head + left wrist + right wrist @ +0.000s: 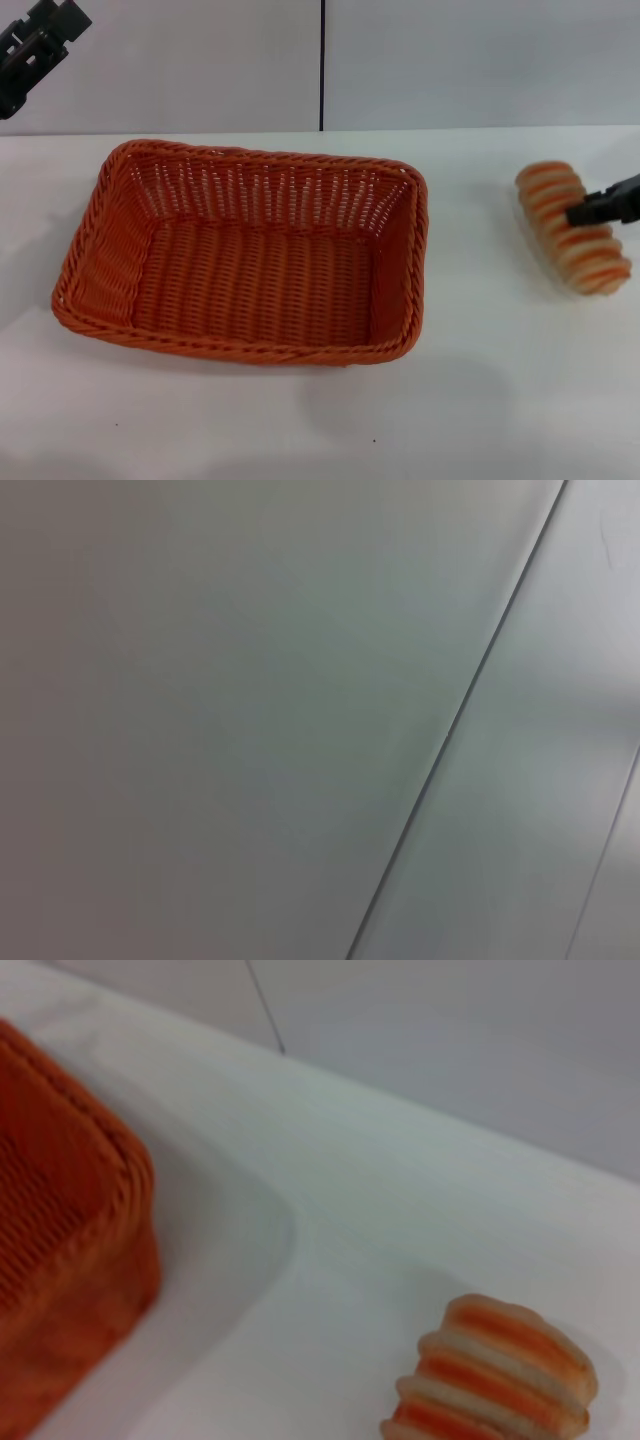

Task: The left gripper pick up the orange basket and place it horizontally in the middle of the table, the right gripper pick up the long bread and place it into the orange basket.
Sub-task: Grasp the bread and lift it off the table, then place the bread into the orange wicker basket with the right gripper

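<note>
The orange basket (245, 255) lies lengthwise across the middle of the white table (480, 400), empty and resting flat. One of its corners shows in the right wrist view (70, 1260). The long bread (573, 228), tan with orange-brown stripes, is held in my right gripper above the table to the basket's right and also appears in the right wrist view (500, 1380). My right gripper (597, 208) reaches in from the right edge, its black tip gripping the middle of the bread. My left gripper (35, 45) hangs raised at the far left, well clear of the basket. The left wrist view shows only wall.
A grey wall with a dark vertical seam (321, 65) stands behind the table's far edge. Bare white tabletop lies in front of the basket and between the basket and the bread.
</note>
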Controlling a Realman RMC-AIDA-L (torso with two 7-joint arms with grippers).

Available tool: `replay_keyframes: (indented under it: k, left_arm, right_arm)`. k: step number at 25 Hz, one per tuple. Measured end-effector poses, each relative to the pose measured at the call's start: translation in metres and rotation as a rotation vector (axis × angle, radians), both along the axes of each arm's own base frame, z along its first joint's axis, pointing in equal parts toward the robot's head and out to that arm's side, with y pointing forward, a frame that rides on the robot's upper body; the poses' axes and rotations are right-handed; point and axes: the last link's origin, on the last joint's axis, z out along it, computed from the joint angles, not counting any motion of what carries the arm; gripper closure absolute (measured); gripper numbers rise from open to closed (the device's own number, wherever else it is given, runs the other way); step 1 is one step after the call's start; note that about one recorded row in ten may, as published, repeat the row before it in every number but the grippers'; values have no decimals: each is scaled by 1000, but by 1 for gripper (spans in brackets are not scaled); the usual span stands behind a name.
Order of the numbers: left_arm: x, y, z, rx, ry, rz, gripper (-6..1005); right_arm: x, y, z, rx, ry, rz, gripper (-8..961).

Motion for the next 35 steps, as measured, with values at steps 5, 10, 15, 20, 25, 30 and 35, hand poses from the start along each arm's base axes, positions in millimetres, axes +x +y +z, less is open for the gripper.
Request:
replay_keyframes:
  k: [5, 10, 15, 20, 25, 30, 35]
  left_arm:
    - [0, -1, 0, -2, -2, -5, 274]
    - [1, -3, 1, -5, -6, -16, 274]
    - [2, -3, 1, -6, -7, -20, 274]
    - [4, -3, 0, -13, -4, -39, 275]
    - [5, -4, -1, -19, -2, -47, 275]
    - [6, -5, -2, -22, -1, -50, 275]
    - [5, -5, -2, -23, -2, -48, 274]
  right_arm:
    - [-17, -8, 32, 112, 172, 77, 691]
    - [-39, -17, 56, 219, 346, 207, 729]
    - [-78, -28, 66, 259, 628, 489, 754]
    - [-103, -24, 50, 169, 760, 610, 776]
    - [-133, -14, 9, 7, 797, 671, 802]
    - [-139, -6, -11, -31, 761, 640, 817]
    - [-139, -6, -19, -58, 732, 627, 660]
